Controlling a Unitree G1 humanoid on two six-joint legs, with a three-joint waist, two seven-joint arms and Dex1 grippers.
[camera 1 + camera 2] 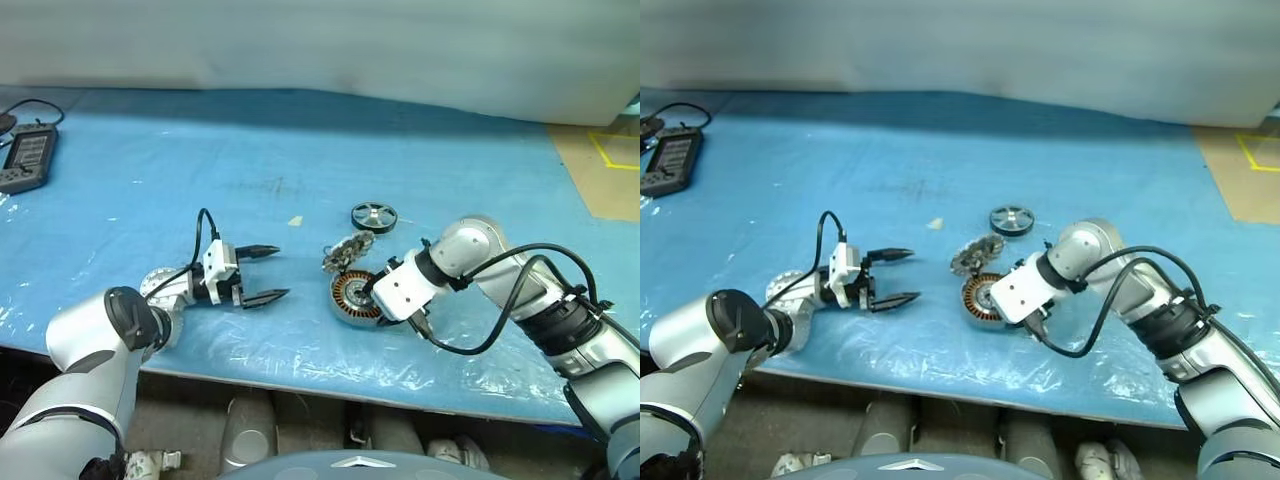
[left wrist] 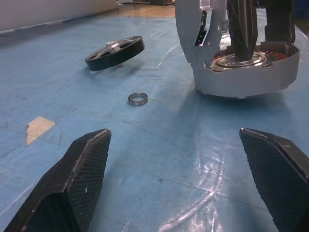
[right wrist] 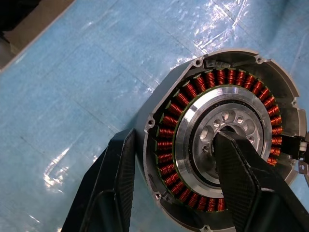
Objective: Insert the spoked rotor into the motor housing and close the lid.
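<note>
Copper windings ring the motor housing (image 3: 227,140), otherwise empty; right gripper (image 3: 181,181) clamps its wall near the bench's front edge. Spoked rotor (image 1: 373,216) lies behind. Left gripper (image 1: 268,273) gapes, holding nothing.

Silver arms, black cables, black-fingered grippers

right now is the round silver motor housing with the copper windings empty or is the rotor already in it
Empty. The round silver motor housing shows bare copper windings and an open central hub; the dark-rimmed, silver-spoked rotor lies apart on the blue table cover.
</note>
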